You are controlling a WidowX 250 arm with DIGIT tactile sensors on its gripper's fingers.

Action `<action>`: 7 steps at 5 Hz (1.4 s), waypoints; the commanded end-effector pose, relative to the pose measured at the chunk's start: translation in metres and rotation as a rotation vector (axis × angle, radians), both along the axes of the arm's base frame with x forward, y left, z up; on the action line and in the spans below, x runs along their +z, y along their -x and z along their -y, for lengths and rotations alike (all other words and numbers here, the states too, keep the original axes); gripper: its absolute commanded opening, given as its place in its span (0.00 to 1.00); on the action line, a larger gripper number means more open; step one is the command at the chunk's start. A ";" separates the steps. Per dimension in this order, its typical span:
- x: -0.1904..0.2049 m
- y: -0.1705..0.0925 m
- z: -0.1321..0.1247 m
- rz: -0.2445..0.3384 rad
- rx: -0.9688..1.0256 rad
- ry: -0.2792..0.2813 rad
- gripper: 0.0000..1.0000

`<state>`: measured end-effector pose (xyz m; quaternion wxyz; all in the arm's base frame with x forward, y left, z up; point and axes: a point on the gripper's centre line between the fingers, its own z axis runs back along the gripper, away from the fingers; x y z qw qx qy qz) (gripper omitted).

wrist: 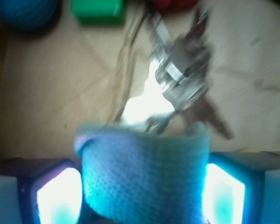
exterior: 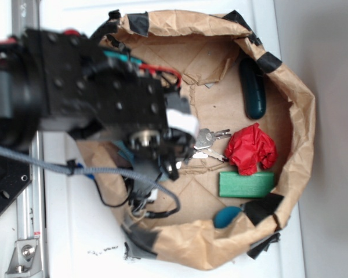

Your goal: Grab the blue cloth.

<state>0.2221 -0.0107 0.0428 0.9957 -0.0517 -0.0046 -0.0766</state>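
Observation:
The blue cloth point(wrist: 144, 172), a pale teal terry towel, is bunched into a hump between my two lit finger pads point(wrist: 58, 198) in the wrist view and touches both of them. My gripper point(wrist: 142, 196) is shut on it. In the exterior view the black arm covers the gripper point(exterior: 156, 157) over the left part of the brown paper bag point(exterior: 296, 116), and only a sliver of teal cloth point(exterior: 125, 152) shows under the arm.
A bunch of keys point(wrist: 182, 79) lies just past the cloth, also visible as keys point(exterior: 209, 139) beside the arm. Further right are a red fabric wad point(exterior: 252, 149), a green block point(exterior: 246, 183), a blue ball point(exterior: 227, 217) and a dark teal oblong object point(exterior: 254, 88).

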 end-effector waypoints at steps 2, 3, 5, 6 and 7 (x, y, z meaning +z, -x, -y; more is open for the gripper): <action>-0.003 0.007 0.015 0.019 -0.015 -0.065 0.00; 0.026 -0.004 0.001 0.070 0.029 -0.053 0.00; 0.093 -0.026 -0.022 0.157 0.098 -0.092 0.00; 0.109 -0.023 -0.024 0.095 0.092 -0.107 0.00; 0.125 -0.016 -0.022 0.102 0.103 -0.126 0.00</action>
